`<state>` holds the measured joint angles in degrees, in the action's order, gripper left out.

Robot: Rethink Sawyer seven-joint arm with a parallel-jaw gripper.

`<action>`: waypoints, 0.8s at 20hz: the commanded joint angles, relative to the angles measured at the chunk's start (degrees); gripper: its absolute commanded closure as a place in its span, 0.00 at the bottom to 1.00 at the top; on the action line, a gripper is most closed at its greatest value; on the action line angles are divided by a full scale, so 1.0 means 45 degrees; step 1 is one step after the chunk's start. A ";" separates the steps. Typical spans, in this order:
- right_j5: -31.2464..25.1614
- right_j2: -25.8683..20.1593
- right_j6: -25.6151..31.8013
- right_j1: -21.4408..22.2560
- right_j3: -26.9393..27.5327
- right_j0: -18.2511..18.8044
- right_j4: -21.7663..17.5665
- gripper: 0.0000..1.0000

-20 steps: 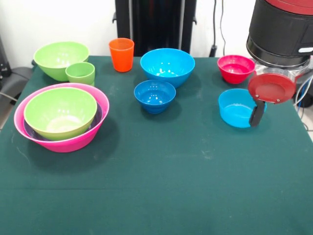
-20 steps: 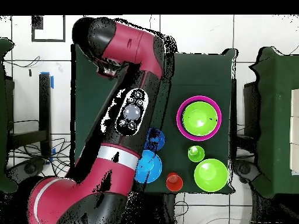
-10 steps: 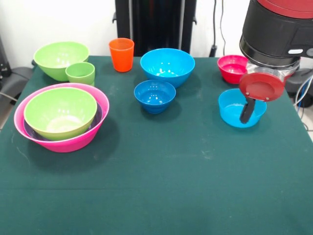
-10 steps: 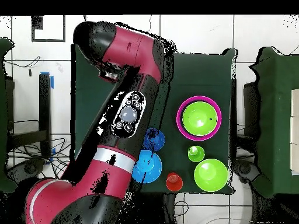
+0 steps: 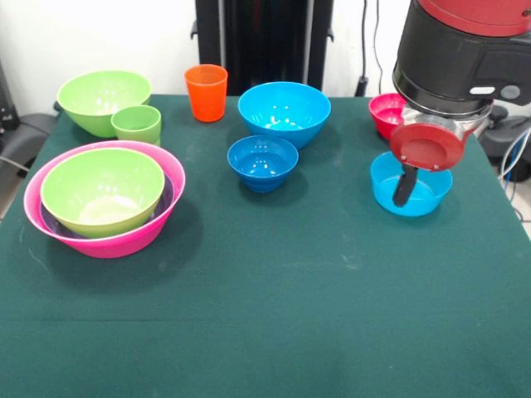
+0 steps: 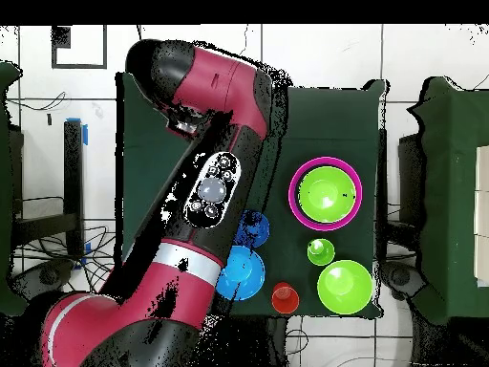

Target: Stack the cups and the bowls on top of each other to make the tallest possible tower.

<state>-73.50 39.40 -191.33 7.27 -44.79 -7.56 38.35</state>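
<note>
While no writing reads anywhere, end effector (image 5: 404, 189) hovering above shallow blue bowl (image 5: 411, 184), grip state unclear

Gripper (image 5: 404, 184) has been shifted left; the visible dark finger now hangs above the light blue bowl (image 5: 411, 186).

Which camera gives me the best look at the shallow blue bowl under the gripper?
The front view: the shallow blue bowl shows nearly whole, with the gripper hanging over its rim. In the overhead view the arm hides that bowl entirely.
</note>
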 commanded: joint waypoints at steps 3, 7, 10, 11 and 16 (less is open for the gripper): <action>0.0695 -0.0659 -0.4291 -0.1634 -0.0460 0.0131 0.0230 0.00; 0.0854 -0.0620 -0.4501 -0.2302 0.0333 0.0152 0.0358 0.00; 0.0551 -0.0478 -0.4719 -0.2626 0.0901 0.0132 0.0503 0.00; 0.0583 -0.0523 -0.4563 -0.2627 0.0876 0.0108 0.0503 0.00; 0.0482 -0.0363 -0.4554 -0.2854 0.1008 0.0046 0.0590 0.00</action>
<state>-73.46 40.64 -196.10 -2.81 -41.64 -7.45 40.13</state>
